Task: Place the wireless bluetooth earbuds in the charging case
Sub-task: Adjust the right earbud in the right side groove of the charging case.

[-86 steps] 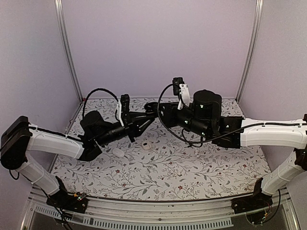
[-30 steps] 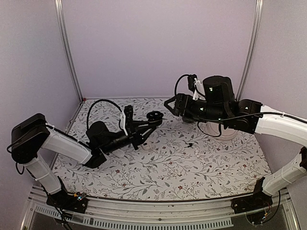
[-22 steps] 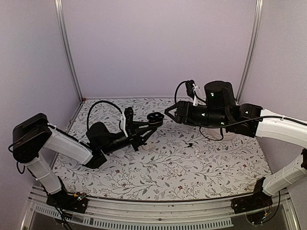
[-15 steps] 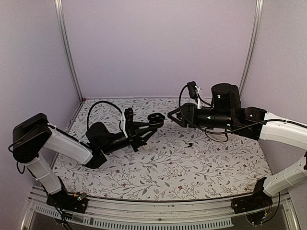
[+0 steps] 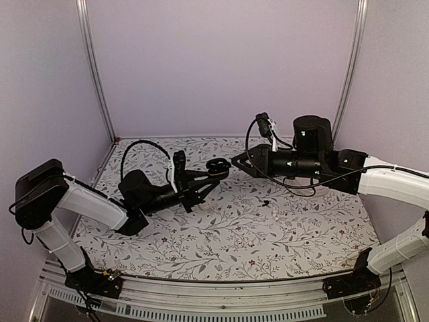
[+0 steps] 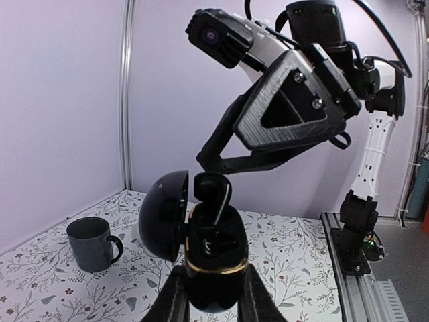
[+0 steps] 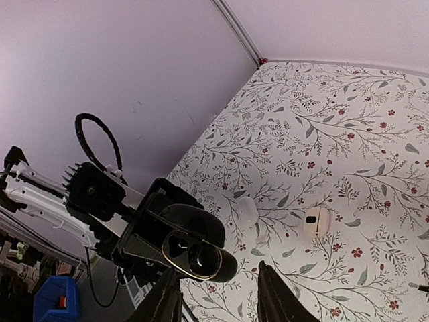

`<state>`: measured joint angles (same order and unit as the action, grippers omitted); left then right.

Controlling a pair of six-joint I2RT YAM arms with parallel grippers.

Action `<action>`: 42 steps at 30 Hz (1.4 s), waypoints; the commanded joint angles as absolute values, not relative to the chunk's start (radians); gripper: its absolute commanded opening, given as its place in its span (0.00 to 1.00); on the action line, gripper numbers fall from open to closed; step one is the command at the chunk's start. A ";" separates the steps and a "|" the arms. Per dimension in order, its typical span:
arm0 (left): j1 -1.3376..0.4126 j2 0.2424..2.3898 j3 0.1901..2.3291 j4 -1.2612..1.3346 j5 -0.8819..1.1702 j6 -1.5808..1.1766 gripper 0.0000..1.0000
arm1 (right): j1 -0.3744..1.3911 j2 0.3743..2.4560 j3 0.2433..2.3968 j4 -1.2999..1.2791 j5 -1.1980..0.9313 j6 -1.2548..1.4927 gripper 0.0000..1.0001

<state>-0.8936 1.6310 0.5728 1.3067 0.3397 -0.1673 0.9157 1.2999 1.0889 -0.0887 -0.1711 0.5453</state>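
Raised above the worktop [image 5: 221,248], the black charging case [image 6: 213,268] is clenched in the jaws of the left gripper [image 6: 216,302], its lid open. From the left wrist we see one dark earbud [image 6: 213,194] standing proud of its well, with a grey mug [image 6: 94,243] behind. The right wrist view instead shows us the right gripper [image 7: 218,282], jaws spread and holding nothing, near the case, and two small white objects [image 7: 315,221] lying on the worktop.
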 commanded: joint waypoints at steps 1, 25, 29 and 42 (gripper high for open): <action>-0.902 1.604 0.572 1.310 0.359 -0.170 0.00 | 0.915 1.333 1.122 -0.075 -0.185 0.532 0.39; -0.904 1.604 0.572 1.304 0.364 -0.188 0.00 | 0.923 1.365 1.131 -0.028 -0.210 0.546 0.30; -0.904 1.609 0.576 1.304 0.361 -0.192 0.00 | 0.928 1.366 1.133 -0.028 -0.209 0.547 0.28; -0.905 1.621 0.587 1.289 0.349 -0.190 0.00 | 0.940 1.383 1.148 -0.042 -0.209 0.562 0.24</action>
<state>-0.8940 1.6287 0.5728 1.2938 0.3542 -0.1879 0.9310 1.3724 1.1198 -0.0513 -0.1978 0.5495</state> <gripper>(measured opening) 0.212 0.240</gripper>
